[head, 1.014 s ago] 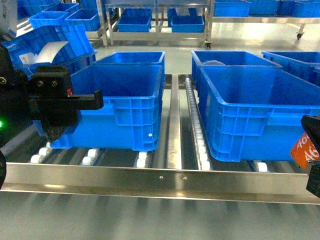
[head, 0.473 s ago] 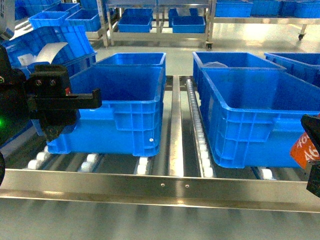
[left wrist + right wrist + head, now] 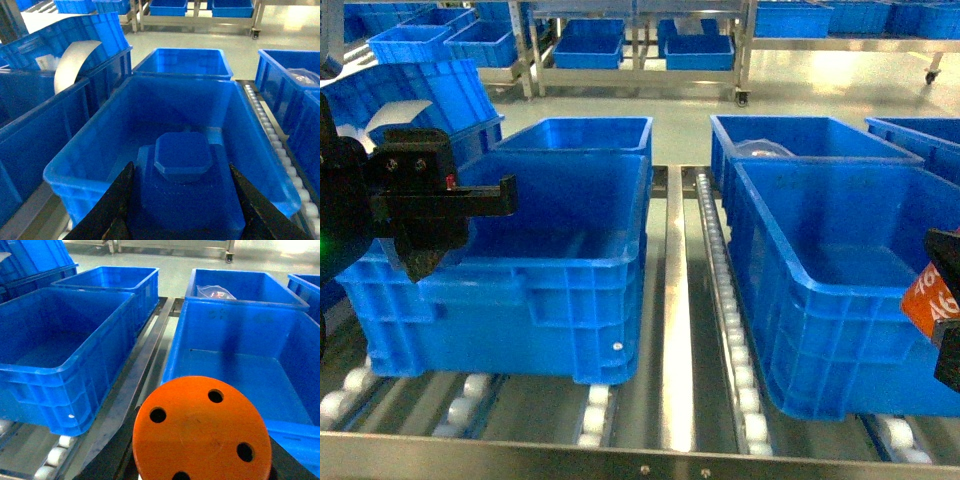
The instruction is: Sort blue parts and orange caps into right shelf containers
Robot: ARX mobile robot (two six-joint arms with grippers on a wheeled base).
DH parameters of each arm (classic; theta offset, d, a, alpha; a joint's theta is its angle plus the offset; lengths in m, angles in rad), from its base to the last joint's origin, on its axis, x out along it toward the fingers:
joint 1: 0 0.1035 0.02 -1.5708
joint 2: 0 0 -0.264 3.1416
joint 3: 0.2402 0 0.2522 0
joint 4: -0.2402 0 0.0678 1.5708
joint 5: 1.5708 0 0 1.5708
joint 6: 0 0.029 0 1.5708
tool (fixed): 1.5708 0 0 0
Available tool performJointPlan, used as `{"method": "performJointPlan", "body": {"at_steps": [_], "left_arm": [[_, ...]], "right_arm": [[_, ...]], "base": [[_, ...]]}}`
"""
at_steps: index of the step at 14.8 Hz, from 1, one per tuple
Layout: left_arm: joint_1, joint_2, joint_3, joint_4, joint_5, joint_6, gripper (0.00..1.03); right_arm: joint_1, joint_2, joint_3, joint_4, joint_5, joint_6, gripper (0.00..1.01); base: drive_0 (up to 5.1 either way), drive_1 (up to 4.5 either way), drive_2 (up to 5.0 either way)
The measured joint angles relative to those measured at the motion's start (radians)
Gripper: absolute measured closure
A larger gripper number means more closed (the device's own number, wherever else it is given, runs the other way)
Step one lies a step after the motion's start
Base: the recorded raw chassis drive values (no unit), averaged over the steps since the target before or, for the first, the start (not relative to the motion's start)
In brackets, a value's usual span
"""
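Orange cap (image 3: 201, 431) clamped in right gripper (image 3: 200, 460), flat top with four small holes; white digits partly readable, "46" (image 3: 932, 300). Blue part (image 3: 182, 180), blocky with octagonal boss, clamped in left gripper (image 3: 181, 210) over near left crate (image 3: 150, 100). Right crate (image 3: 240, 355) below cap. Ribbed plastic crates on roller shelf (image 3: 720, 290); pale grey floor (image 3: 820, 90).

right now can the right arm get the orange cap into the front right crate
Probably yes. The right gripper holds the orange cap near the front right crate, whose open top shows nothing blocking it; the cap looks to sit short of the near rim.
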Motion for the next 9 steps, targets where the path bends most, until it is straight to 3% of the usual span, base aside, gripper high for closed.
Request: {"method": "performJointPlan", "body": {"at_steps": [4,9], "left_arm": [[0.000,0.000,0.000,-0.004,0.001,0.000,0.63],[0.002,0.000,0.001,0.000,0.001,0.000,0.63]], "right_arm": [[0.000,0.000,0.000,0.000,0.000,0.000,0.57],[0.000,0.000,0.000,-0.002,0.000,0.000,0.57]], "base": [[0.1,3.78,-3.6],[0.0,0.22,-0.2]]}}
